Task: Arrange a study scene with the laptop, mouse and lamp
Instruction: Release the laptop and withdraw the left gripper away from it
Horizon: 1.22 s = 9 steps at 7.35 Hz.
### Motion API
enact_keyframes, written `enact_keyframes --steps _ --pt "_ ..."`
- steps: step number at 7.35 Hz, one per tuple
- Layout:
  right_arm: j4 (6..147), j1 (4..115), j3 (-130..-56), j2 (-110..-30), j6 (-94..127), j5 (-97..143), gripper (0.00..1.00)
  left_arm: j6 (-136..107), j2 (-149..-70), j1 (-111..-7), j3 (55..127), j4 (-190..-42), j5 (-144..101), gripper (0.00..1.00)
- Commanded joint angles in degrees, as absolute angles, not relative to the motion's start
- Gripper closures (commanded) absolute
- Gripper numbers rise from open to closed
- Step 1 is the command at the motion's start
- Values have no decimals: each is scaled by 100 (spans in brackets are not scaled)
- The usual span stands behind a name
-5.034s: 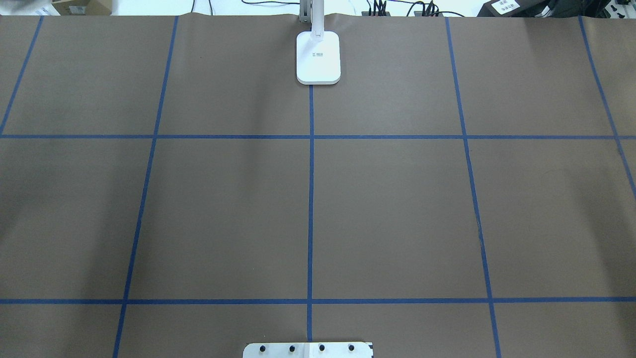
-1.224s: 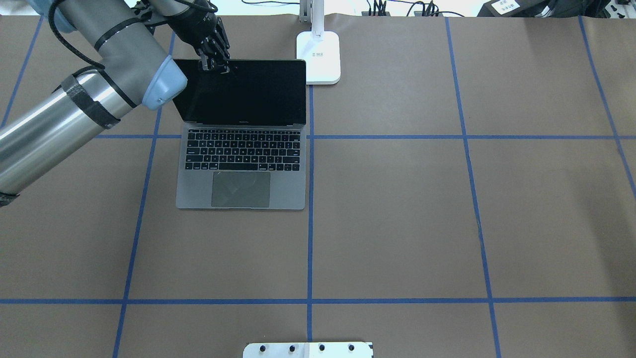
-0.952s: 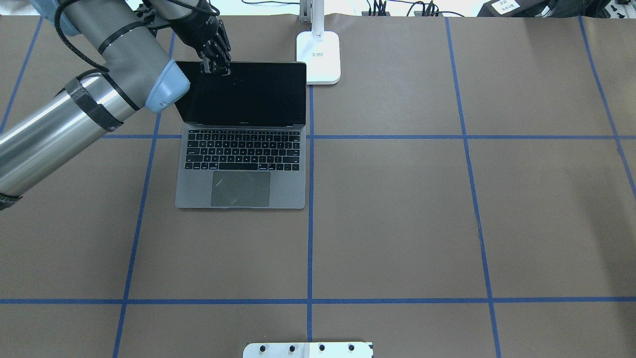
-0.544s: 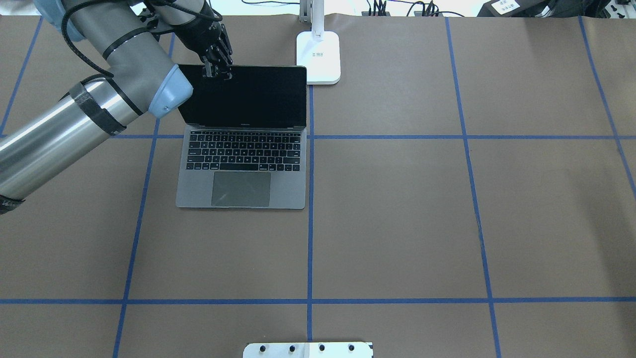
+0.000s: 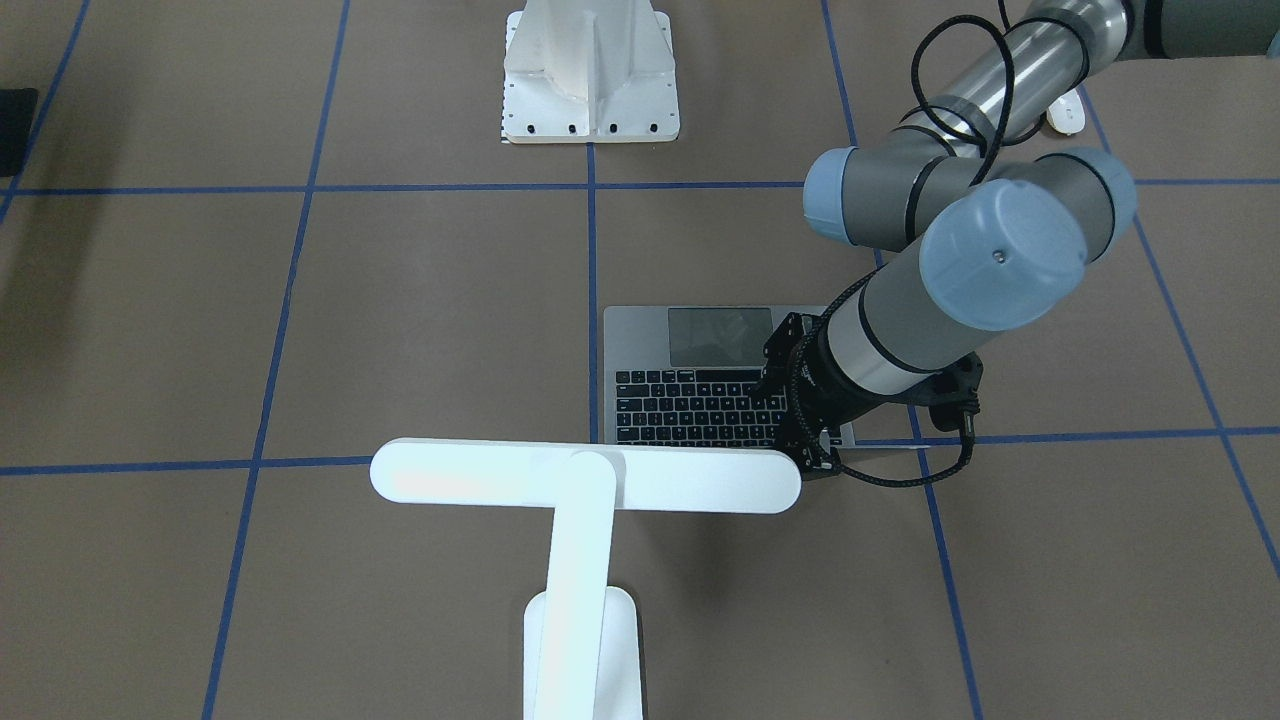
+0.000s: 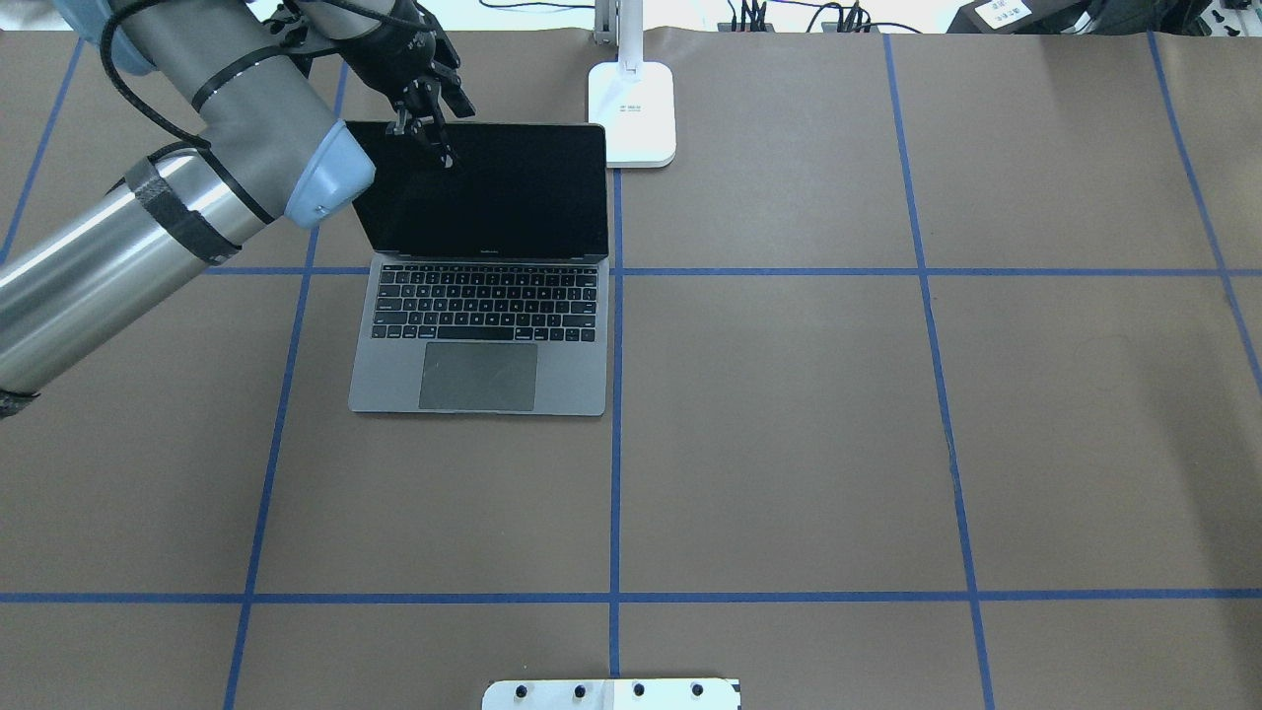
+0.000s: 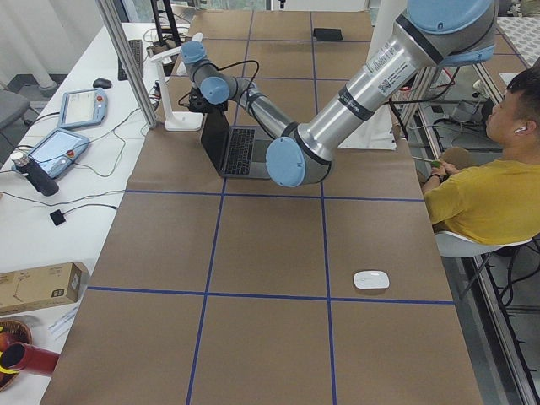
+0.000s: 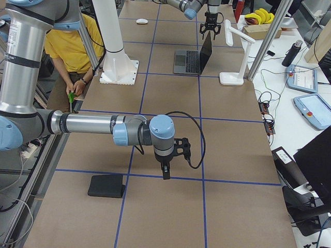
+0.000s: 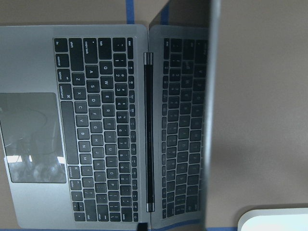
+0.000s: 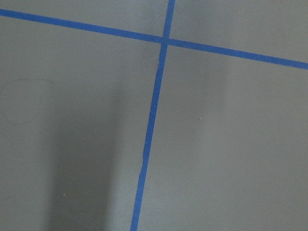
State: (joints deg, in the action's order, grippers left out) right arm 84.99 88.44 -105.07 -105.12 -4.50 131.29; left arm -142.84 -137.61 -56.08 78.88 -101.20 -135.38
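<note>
The grey laptop point(image 6: 481, 325) stands open left of the table's middle, its dark screen point(image 6: 493, 197) raised. My left gripper point(image 6: 426, 138) hovers open over the lid's top edge, fingers spread on either side and holding nothing; the exterior right view shows it as well point(image 8: 212, 32). The left wrist view looks down on the keyboard point(image 9: 96, 130). The white lamp point(image 5: 585, 478) stands just behind the laptop, its base point(image 6: 632, 113) at the screen's right corner. The white mouse point(image 7: 371, 279) lies far off at the robot's left end. My right gripper point(image 8: 166, 170) hangs over bare table; I cannot tell its state.
A flat black pad point(image 8: 106, 185) lies near the right arm. The white bolted pedestal point(image 5: 590, 70) stands at the robot's edge. A person in yellow point(image 7: 485, 169) sits beside the table. Tablets and cables point(image 7: 59, 143) lie past the far edge.
The left gripper had been pinched on the lid's top edge; its fingers have now spread and let go. The laptop stays open in place. Earlier still, neither was in view.
</note>
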Motion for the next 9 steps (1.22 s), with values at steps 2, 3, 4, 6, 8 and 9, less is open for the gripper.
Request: enact_keyframes --steps 2,3,4,6,8,9 --pt "8473 8851 -10512 -10494 -492 13122 0 -13173 -12697 -6150 9477 -10029 -13562 0" --pt "8464 8851 -10564 -10468 -510 13122 0 -12305 -12222 -6361 9997 -9793 -13579 0" --pt "8464 8851 -10538 -10459 -510 13105 0 -11208 -11825 -6555 10472 -9347 -13614 0" --pt "8464 8851 -10529 -10476 -527 13122 0 -9176 -10808 -7020 11072 -8948 -13614 0" --pt "8482 8859 -10494 -10529 -545 13122 0 -6808 -10016 -7547 11083 -8938 -13605 0" --pt "8490 8868 -10468 -10590 -536 13079 0 -5489 -9715 -7802 11005 -8921 -13588 0"
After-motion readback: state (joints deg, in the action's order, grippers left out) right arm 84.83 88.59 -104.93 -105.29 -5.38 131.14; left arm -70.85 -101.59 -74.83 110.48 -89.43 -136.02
